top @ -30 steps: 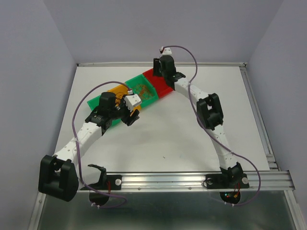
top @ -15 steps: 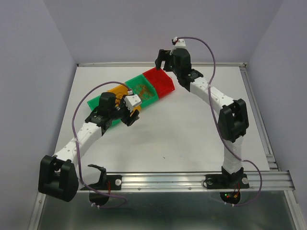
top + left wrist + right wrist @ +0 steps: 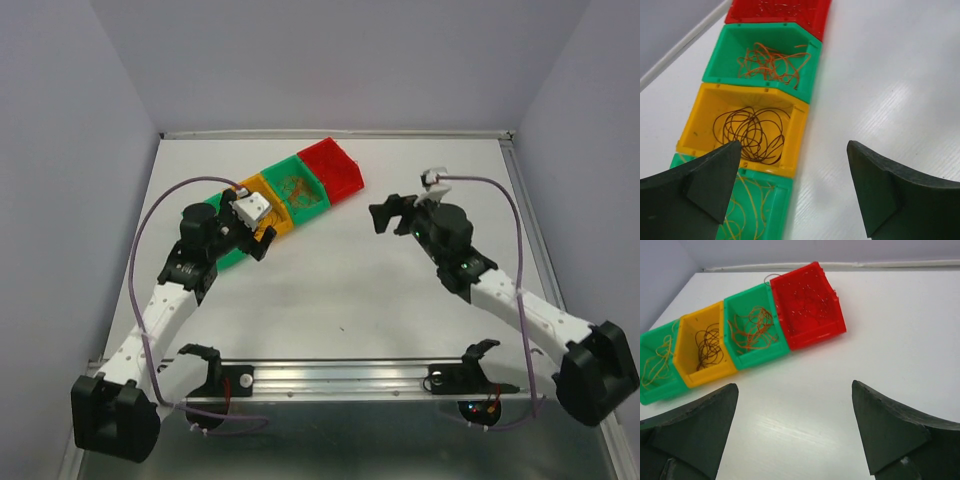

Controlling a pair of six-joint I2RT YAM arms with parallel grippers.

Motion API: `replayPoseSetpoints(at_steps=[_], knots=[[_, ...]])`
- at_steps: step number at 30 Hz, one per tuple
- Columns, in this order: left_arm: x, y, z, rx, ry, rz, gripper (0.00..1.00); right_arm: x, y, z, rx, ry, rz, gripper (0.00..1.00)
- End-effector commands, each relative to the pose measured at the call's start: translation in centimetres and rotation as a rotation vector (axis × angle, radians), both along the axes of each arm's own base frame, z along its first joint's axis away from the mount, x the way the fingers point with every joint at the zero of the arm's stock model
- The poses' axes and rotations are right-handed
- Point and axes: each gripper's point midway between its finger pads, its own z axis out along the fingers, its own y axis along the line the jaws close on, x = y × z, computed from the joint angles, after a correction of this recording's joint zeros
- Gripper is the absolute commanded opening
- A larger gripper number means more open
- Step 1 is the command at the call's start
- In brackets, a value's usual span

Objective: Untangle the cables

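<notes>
The cables lie sorted in a row of four bins. Yellow wires are in the left green bin. Dark brown wires are in the yellow bin. Orange wires are in the second green bin. Thin red wires are in the red bin. My left gripper is open and empty, high above the table near the yellow and left green bins. My right gripper is open and empty over bare table, well to the right of the bins.
A metal rail runs along the near edge between the arm bases. Raised table edges and walls close in the left, far and right sides. A small dark speck lies on the table in the middle front.
My right arm has drawn back from over the red bin to the near right, its gripper open. My left arm has pulled back a little to the left.
</notes>
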Motion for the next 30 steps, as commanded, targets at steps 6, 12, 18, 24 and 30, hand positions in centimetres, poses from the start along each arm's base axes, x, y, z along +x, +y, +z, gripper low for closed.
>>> replayPoseSetpoints(at_steps=[6,12,18,24,30], knots=[[0.3,5.0,6.7,-0.187,-0.29,0.276,0.99,-8.0,-6.9,-4.0,0.217,-0.098,-0.133,1.0],[-0.1,5.5,6.5,-0.274,-0.292,0.334,0.99,-10.4,-8.5,-4.0,0.308,-0.165,-0.144,1.0],[-1.1,4.0,6.4,-0.284,-0.296,0.236,0.99,-10.5,-8.8,-5.0,0.305,-0.142,-0.155,1.0],[-4.7,-0.4,4.9,-0.236,-0.261,-0.098,0.99,-10.2,-8.6,-5.5,0.291,-0.118,-0.156,1.0],[-4.9,-0.6,4.5,-0.213,-0.268,-0.121,0.99,-10.2,-8.7,-5.5,0.293,-0.119,-0.166,1.0]])
